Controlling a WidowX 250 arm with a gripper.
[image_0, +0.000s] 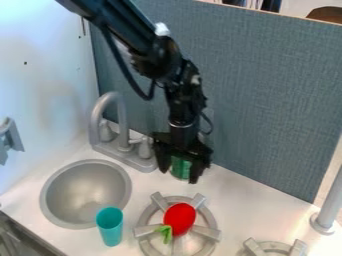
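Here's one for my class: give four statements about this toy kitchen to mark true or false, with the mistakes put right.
1. The red item with a green end lies on the burner. True.
2. The teal cup stands inside the basin. False: the teal cup stands on the counter, beside the basin.
3. The claw hangs over the basin. False: the claw is at a green object behind the burner.
4. The faucet is beside the basin. True.
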